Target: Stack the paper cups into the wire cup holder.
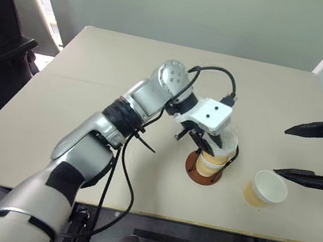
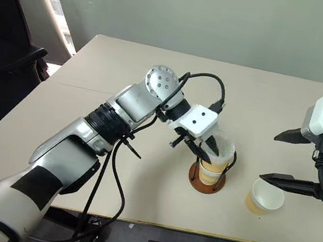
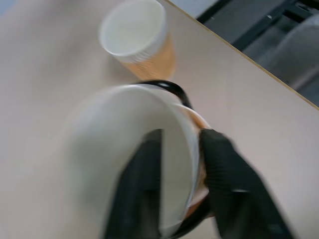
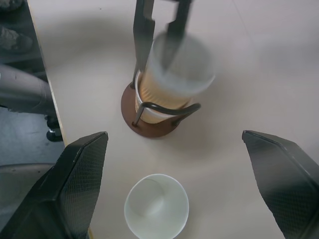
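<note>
Head views: the left gripper (image 1: pixel 207 143) reaches over the wire cup holder (image 1: pixel 204 168), one round reddish-brown base with thin black wire loops, standing on the table (image 1: pixel 91 96). Two paper cups sit in the holder: a lower cup (image 1: pixel 211 166) nested on the base and an upper cup (image 2: pixel 222 149) directly under the gripper, one finger inside its rim and one outside. The third cup (image 1: pixel 265 189) stands upright on the table, well apart from the left gripper and just below and in front of the right gripper (image 1: pixel 306 153). The right gripper's two black fingers are spread wide with nothing between them. Left wrist view: the left fingers (image 3: pixel 227 184) straddle the wall of the upper cup (image 3: pixel 114 149); the jaws stand partly apart, and whether they clamp the wall cannot be told. Beyond the fingertips, the free cup (image 3: pixel 137 37) stands on the table. Right wrist view: the right fingers (image 4: pixel 75 184) stand far apart and hold nothing; the free cup (image 4: pixel 156 206) lies between them, mouth up, touching neither. Farther ahead, the holder (image 4: pixel 149 122) carries the two stacked cups, with the left gripper (image 4: pixel 162 30) at the upper rim.
</note>
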Robot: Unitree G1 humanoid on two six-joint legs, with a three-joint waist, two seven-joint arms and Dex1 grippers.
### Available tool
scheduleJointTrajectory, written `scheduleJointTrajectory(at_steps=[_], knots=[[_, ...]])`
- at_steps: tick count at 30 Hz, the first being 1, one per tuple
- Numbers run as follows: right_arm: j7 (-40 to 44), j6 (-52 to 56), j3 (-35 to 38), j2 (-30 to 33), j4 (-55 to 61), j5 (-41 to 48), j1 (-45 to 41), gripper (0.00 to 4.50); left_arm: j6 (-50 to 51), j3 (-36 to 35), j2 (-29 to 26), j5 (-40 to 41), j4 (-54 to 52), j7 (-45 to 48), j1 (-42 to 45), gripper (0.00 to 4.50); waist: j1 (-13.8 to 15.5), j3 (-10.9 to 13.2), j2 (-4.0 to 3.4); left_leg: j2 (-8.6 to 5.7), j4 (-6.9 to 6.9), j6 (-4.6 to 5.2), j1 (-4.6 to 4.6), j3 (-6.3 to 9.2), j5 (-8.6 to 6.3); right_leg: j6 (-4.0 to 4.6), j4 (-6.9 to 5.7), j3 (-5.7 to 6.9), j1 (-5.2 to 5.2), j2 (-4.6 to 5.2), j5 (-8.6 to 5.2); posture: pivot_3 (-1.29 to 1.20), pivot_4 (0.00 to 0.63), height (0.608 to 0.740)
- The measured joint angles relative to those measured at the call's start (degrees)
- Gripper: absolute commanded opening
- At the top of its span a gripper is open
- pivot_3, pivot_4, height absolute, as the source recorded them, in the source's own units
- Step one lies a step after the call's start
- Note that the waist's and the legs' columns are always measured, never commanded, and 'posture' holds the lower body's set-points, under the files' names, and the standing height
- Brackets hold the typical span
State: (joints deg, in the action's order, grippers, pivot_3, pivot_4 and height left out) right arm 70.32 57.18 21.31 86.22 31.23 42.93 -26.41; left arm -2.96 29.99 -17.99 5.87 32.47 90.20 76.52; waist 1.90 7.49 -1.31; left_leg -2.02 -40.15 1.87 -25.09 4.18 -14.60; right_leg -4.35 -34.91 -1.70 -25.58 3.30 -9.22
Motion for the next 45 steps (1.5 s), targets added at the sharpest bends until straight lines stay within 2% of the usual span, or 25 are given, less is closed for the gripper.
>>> scheduleJointTrajectory(at_steps=[6, 12, 16, 22, 26, 34, 38, 41, 45], knots=[[-2.1, 2.1, 0.5, -1.8, 2.4, 1.9, 2.0, 4.50, 2.2, -4.5, -0.3, 0.5, 1.0, -0.1, 1.5, 4.46, 0.0, 0.0, -0.01, 0.00, -0.01, 0.04, 0.02, -0.04, -0.02, -0.04, 0.00, -0.03, 0.01, 0.00, -0.02, 0.00, 0.150, 0.740], [-5.8, 6.0, 2.8, -5.0, 6.2, 3.7, 6.4, 4.50, 8.8, -11.7, -2.1, 4.0, 1.0, -1.7, 1.9, 4.46, 0.0, 0.0, -0.03, 0.00, -0.01, 0.04, 0.04, -0.06, -0.02, -0.07, -0.02, -0.03, 0.00, -0.01, -0.04, 0.00, 0.150, 0.740], [-7.7, 7.1, 3.2, -5.3, 9.8, 3.4, 11.3, 4.50, 14.8, -15.6, -6.1, 7.0, -3.6, -1.5, -0.7, 4.46, 0.0, -0.1, -0.11, 0.00, 0.01, 0.03, 0.07, -0.07, -0.02, -0.09, 0.00, -0.05, 0.01, -0.01, -0.06, 0.00, 0.150, 0.740], [-7.4, 4.0, 3.3, -2.9, 10.5, -4.2, 20.0, 4.50, 16.9, -16.3, -13.3, 7.7, -7.0, -0.3, -8.8, 4.46, -0.1, -0.1, -0.11, -0.01, -0.06, 0.03, 0.14, -0.06, -0.02, -0.06, -0.05, -0.07, 0.03, -0.01, -0.04, 0.00, 0.150, 0.740], [-6.7, -0.2, 2.9, -2.2, 9.4, -8.7, 22.8, 4.50, 16.6, -16.4, -16.6, 7.5, -7.3, -0.4, -10.8, 4.46, 0.0, -0.1, -0.11, -0.01, -0.08, 0.07, 0.13, -0.03, 0.01, -0.01, -0.03, -0.06, 0.09, -0.01, 0.00, 0.00, 0.150, 0.740], [-6.2, -7.1, -3.0, -2.1, 7.7, -13.5, 23.9, 4.50, 19.3, -18.5, -17.6, 9.0, -15.2, -3.2, -16.3, 4.46, -0.1, -0.1, -0.11, -0.02, -0.08, 0.08, 0.17, -0.04, 0.01, -0.02, -0.03, -0.05, 0.11, -0.02, 0.01, 0.00, 0.150, 0.740], [-6.7, -10.6, -8.7, -2.1, 6.8, -16.9, 23.9, 4.50, 20.8, -19.9, -18.4, 10.2, -17.3, -4.1, -16.8, 4.46, -0.1, -0.1, -0.11, -0.03, -0.09, 0.08, 0.18, -0.04, 0.01, -0.02, -0.03, -0.06, 0.12, -0.01, 0.01, 0.00, 0.150, 0.740], [-7.1, -12.2, -11.7, -2.3, 5.7, -18.8, 24.0, 3.93, 21.3, -20.4, -18.8, 10.5, -17.9, -4.4, -16.8, 4.50, -0.1, -0.1, -0.11, -0.02, -0.10, 0.08, 0.19, -0.04, 0.01, -0.01, -0.03, -0.06, 0.14, -0.01, 0.03, 0.00, 0.150, 0.740], [-8.2, -14.1, -18.4, -4.2, 3.9, -22.0, 21.0, 2.56, 21.9, -20.4, -19.0, 10.8, -18.6, -4.9, -17.1, 4.50, -0.2, -0.1, -0.11, -0.02, -0.10, 0.08, 0.21, -0.04, 0.02, 0.01, -0.03, -0.06, 0.14, -0.01, 0.06, 0.00, 0.150, 0.740]])
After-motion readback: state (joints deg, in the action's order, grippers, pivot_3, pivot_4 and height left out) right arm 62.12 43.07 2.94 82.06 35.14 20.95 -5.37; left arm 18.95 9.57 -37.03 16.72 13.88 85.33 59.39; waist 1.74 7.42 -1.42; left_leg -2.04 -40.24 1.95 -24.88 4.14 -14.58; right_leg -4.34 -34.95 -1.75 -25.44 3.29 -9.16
